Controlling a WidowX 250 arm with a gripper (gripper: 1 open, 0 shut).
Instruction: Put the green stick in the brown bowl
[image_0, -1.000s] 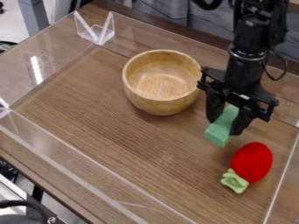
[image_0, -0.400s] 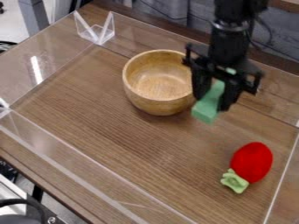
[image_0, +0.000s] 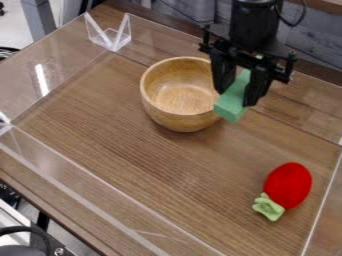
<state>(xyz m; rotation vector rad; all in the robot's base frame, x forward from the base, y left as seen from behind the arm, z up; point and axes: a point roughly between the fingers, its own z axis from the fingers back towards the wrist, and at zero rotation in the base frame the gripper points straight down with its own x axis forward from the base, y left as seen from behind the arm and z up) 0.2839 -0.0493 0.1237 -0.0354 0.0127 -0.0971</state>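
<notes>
Green Stick at the Bowl's Edge, Drop Yet to Come

A robot arm (image_0: 261, 38) holds the green stick (image_0: 233, 103) beside the brown bowl (image_0: 166, 91) on a wooden desk (image_0: 114, 155). The black fingers (image_0: 238, 88) are clenched on the block's upper part, and its pale-green lower end juts out below them, tilted down and toward the picture's left. In this view the stick overlaps the right side of the bowl's rim; whether it touches the wood, or how high it hangs above it, cannot be told from this single angle.

The pick appears complete and the carry nearly so, with the release the main business left. The next move calls for a short shift to the picture's left, bringing the whole block over the pale hollow of the bowl, where no part of the task's load lies. Enough height to pass the thick rim comes first; a modest lowering and a parting of the fingers should follow.

The likely hazard is an early release, which could leave the stick balanced on the rim or send it down outside the wall. Too low a pass might nudge the bowl or twist the block in its grip. A red toy (image_0: 289, 182) with a green stem (image_0: 269, 207) lies well apart from the bowl, near the picture's lower right, and plays no part in the job.
</notes>
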